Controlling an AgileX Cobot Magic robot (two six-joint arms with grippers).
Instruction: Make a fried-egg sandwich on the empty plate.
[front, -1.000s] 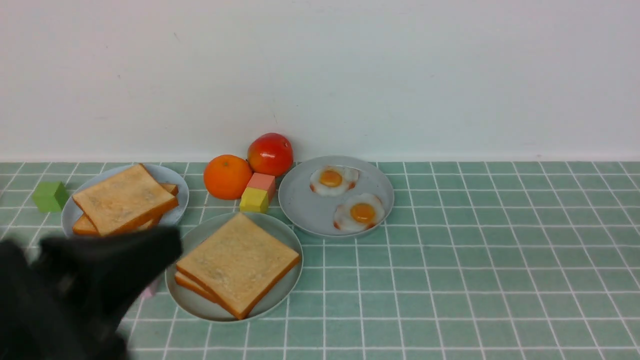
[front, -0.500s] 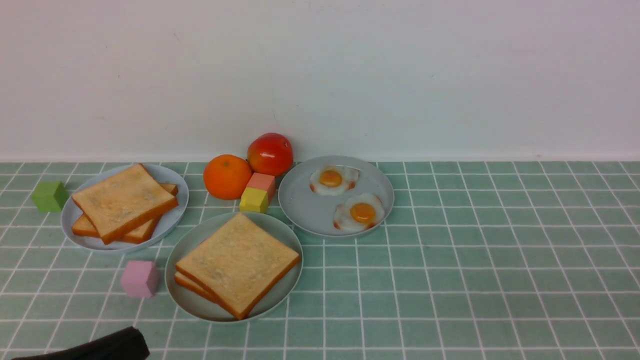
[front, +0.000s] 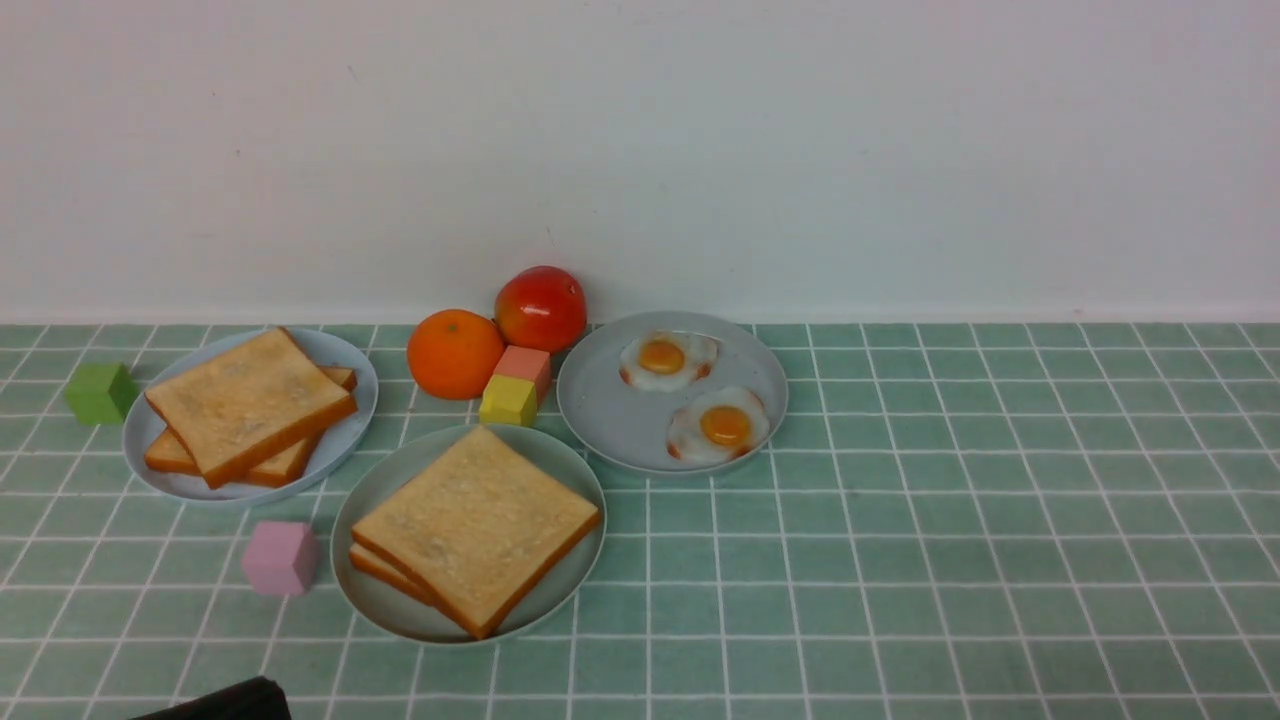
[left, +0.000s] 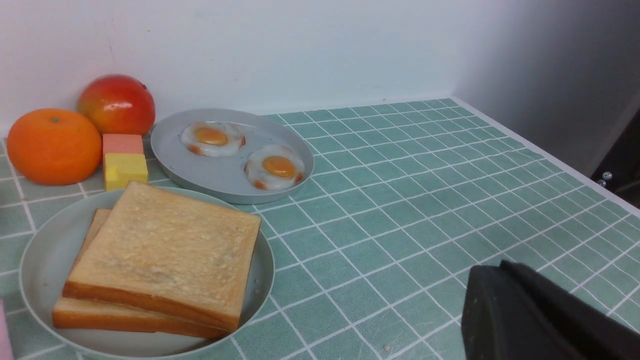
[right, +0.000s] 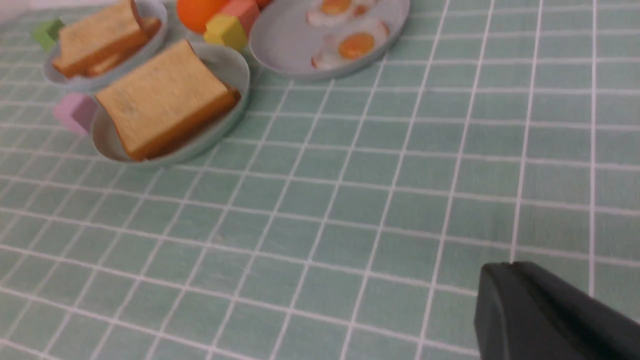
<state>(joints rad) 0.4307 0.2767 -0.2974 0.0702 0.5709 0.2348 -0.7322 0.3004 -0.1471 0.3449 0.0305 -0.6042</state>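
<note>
Two golden toast slices (front: 475, 525) lie stacked as a sandwich on the pale mint-green plate (front: 385, 605) at the front centre. What lies between them is hidden. The stack also shows in the left wrist view (left: 160, 250) and, blurred, in the right wrist view (right: 162, 97). My left gripper (left: 499, 265) is shut and holds nothing. It hovers over bare tiles on the near side of that plate, and only a black tip of the left arm (front: 215, 700) shows at the front view's bottom edge. My right gripper (right: 508, 265) is shut and empty over bare tiles. It is outside the front view.
A grey-blue plate (front: 610, 410) carries two fried eggs (front: 722, 425). Another grey-blue plate (front: 350, 365) on the left holds a stack of bare toast (front: 250, 400). An orange (front: 455, 352), a red fruit (front: 541, 307), coral (front: 523, 365), yellow (front: 508, 400), pink (front: 280, 556) and green (front: 100, 392) blocks surround them.
My left arm has drawn back from beside the two toast plates to the bottom left corner of the front view. The pink block is uncovered. The food has not moved.
</note>
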